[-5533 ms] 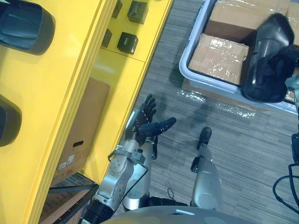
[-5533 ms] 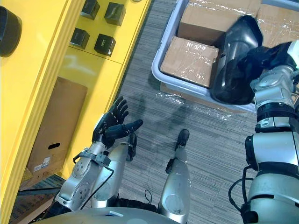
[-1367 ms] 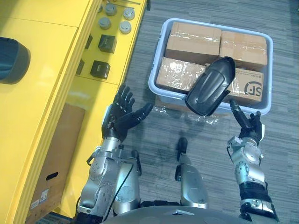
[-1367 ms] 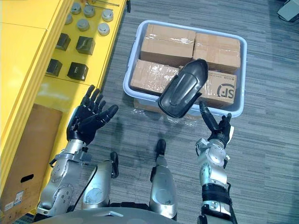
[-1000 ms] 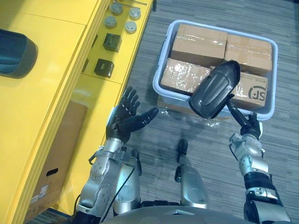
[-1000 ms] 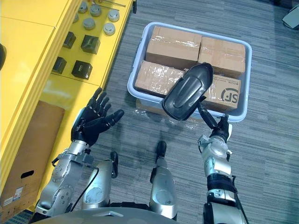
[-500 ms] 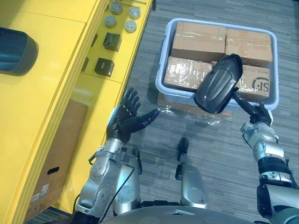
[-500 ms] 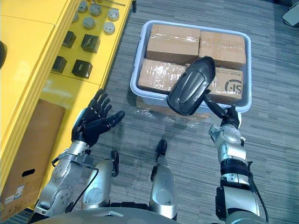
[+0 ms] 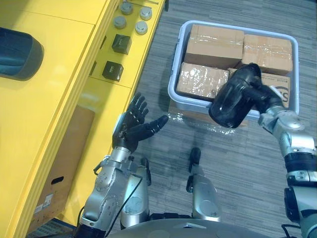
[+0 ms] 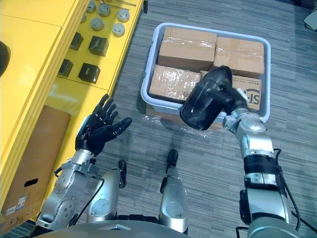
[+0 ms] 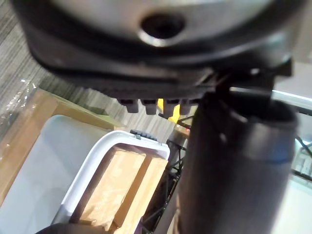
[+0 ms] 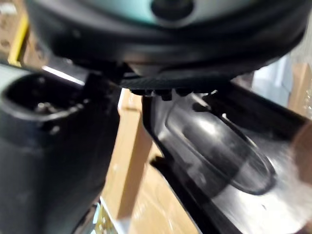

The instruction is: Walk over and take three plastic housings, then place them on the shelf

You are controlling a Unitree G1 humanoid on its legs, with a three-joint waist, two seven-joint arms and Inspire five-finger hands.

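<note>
**Left eye view:** the robot's right hand (image 9: 263, 98) is open over one end of a glossy black plastic housing (image 9: 229, 105). Its fingers are not closed round the housing, which rests tilted over the near rim of a grey bin (image 9: 172, 85) packed with cardboard boxes (image 9: 214, 40). The left hand (image 9: 128, 130) is raised beside the yellow shelf (image 9: 64, 84), fingers spread and empty. A second dark housing (image 9: 17, 47) lies on the shelf's upper level. Black blocks (image 9: 121, 43) (with round grey parts (image 9: 119, 22) past them) sit on a lower level.

**Right eye view:** the same open hand, with the housing's broad end crossing the bin's near rim.

**Left wrist view:** the fingers are straight, and a corner of the bin shows past them.

**Right wrist view:** the housing's shiny shell shows just past the hand, with cardboard behind it.
</note>
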